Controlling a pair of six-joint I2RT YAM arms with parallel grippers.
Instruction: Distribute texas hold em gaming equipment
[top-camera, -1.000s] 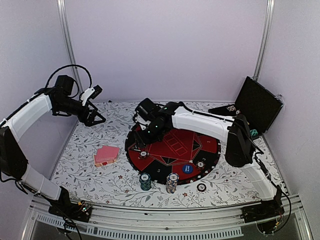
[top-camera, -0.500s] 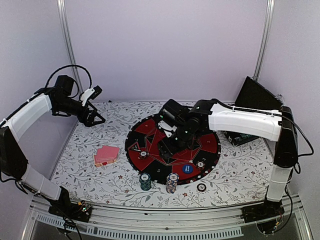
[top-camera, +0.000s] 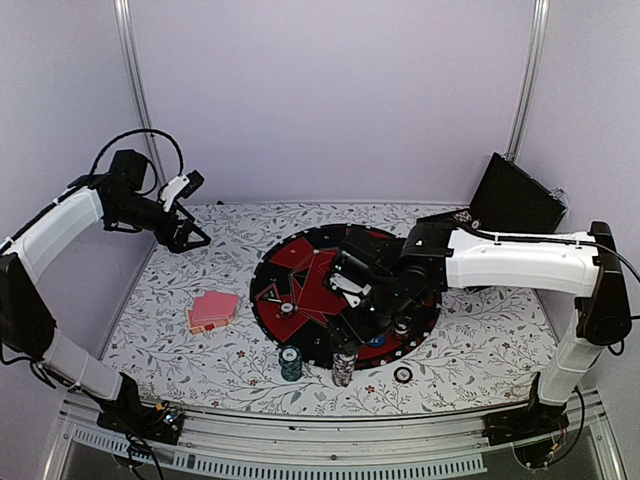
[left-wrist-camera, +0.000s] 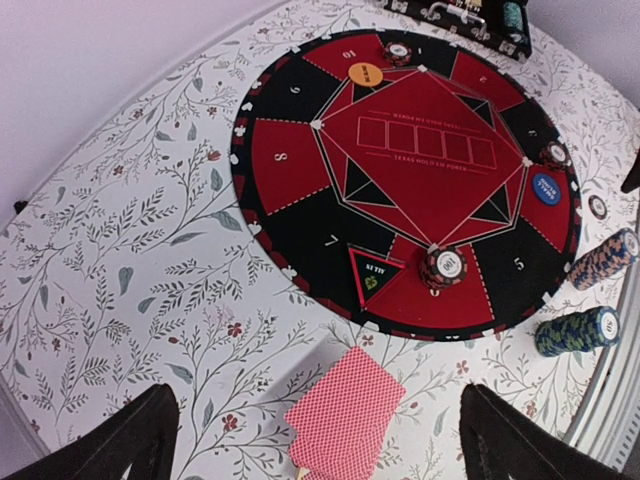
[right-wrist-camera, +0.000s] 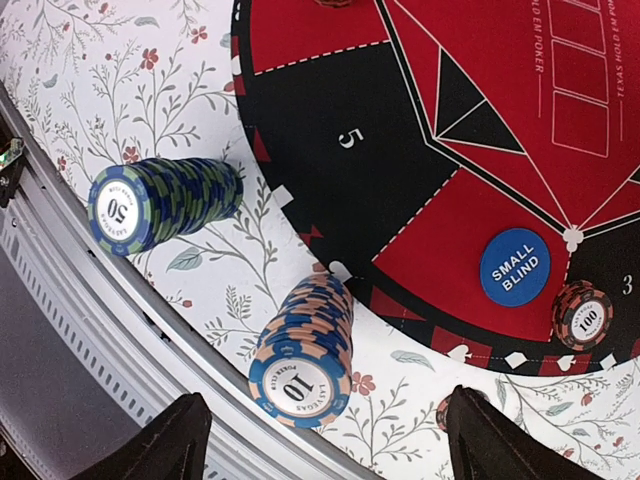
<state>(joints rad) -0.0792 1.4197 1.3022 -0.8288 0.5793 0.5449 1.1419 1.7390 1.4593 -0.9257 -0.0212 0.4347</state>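
We note:
- Round mat (top-camera: 296, 262): flat, red and black wedges, white dashed lines, lying on floral-print tablecloth (top-camera: 190, 355).
- Two ridged chip columns just off mat rim at 6 o'clock: blue-green "50" stack (right-wrist-camera: 160, 200), blue-peach "10" stack (right-wrist-camera: 300, 360).
- Rectangular cards (left-wrist-camera: 345, 412), pink-red crosshatch backs, loosely fanned at mat's 9 o'clock.
- Glossy blue "SMALL BLIND" disc (right-wrist-camera: 514, 267) on mat near 5 o'clock.
- Right gripper (right-wrist-camera: 325, 398): claw spread wide, empty, over "10" stack.
- Left gripper (left-wrist-camera: 318, 395): spread, empty, raised at 10 o'clock.
- Second ago we saw right arm at mat's 10 o'clock rim; now at 6 o'clock.
- Left arm unmoved.
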